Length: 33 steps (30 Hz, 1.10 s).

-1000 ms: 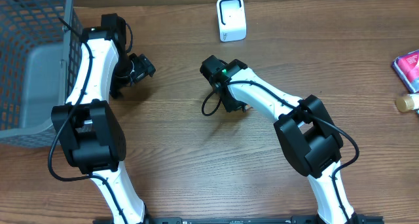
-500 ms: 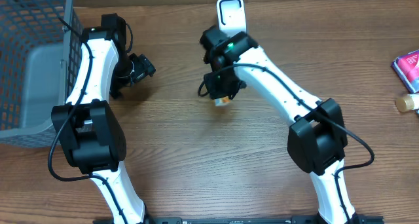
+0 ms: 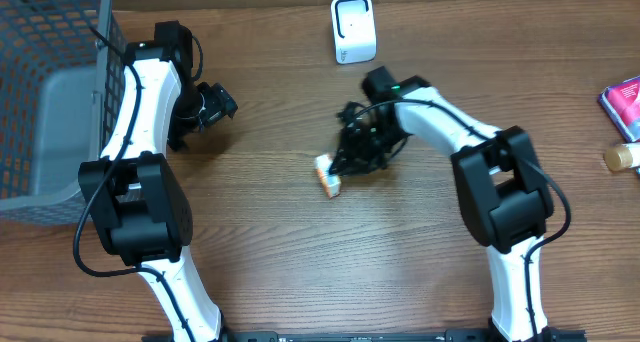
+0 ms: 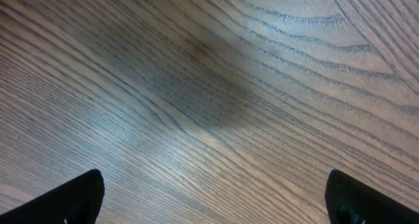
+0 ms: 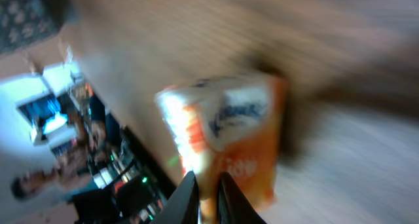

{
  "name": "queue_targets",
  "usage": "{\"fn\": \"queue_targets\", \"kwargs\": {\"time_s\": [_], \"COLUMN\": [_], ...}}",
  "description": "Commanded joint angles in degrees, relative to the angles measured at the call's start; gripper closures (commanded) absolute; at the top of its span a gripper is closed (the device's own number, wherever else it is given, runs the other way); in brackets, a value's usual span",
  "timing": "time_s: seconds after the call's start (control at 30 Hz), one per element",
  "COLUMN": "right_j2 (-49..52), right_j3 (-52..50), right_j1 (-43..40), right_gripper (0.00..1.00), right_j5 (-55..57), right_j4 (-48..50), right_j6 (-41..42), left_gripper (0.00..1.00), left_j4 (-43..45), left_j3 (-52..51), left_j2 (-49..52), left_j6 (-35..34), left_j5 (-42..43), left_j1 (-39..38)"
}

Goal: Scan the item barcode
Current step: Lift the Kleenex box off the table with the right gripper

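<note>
Grey basket [image 3: 50, 22] far left, pink packet [image 3: 622, 102], tan cap [image 3: 620, 159] far right

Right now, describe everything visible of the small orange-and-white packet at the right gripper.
The small orange-and-white packet looks like a soft plastic-wrapped tissue pack, blue lettering on its white face, blurred in the wrist view. The right gripper pinches its near edge. Overhead, it sits tilted over the wooden table; contact with the wood is unclear.

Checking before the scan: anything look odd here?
Pack sits askew in the right pincer, apparently pinched by one edge, away from the scanner. Right wrist view is motion-blurred. Nothing else stands out.
</note>
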Motion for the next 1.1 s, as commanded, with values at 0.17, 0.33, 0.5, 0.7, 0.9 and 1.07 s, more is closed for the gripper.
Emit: {"fn": "queue_targets", "kwargs": {"time_s": [0.17,0.33,0.5,0.7,0.9,1.07], "right_j2": [-0.9,-2.5,-4.0,-3.5,-3.4,-3.4], "right_j3": [-0.5,5.6,8.5,5.7,3.3,1.3], "right_j1": [-11.6,-14.4,-10.0,-1.9,0.6,0.6], "right_gripper": [0.60,0.58,0.44,0.32,0.43,0.58], "right_j5": [19.4,20.2,20.3,22.1,27.6,28.0], "right_j4": [-6.1,-14.6,-15.8,-10.2,-6.8,-5.2], "right_j6": [2.5,-4.2,-14.3,-15.2,-9.0,-8.5], "left_gripper": [0.00,0.00,0.00,0.00,0.00,0.00], "left_j4": [-0.2,-0.2,0.0,-0.1,-0.2,-0.2], "left_j3": [0.8,0.8,0.8,0.8,0.8,0.8], "left_j2": [0.2,0.2,0.2,0.2,0.2,0.2], "left_j6": [-1.2,-1.2,-1.2,-1.2,-1.2,-1.2], "left_j5": [-0.6,-0.6,-0.6,-0.6,-0.6,-0.6], "left_j1": [0.2,0.2,0.2,0.2,0.2,0.2]}}
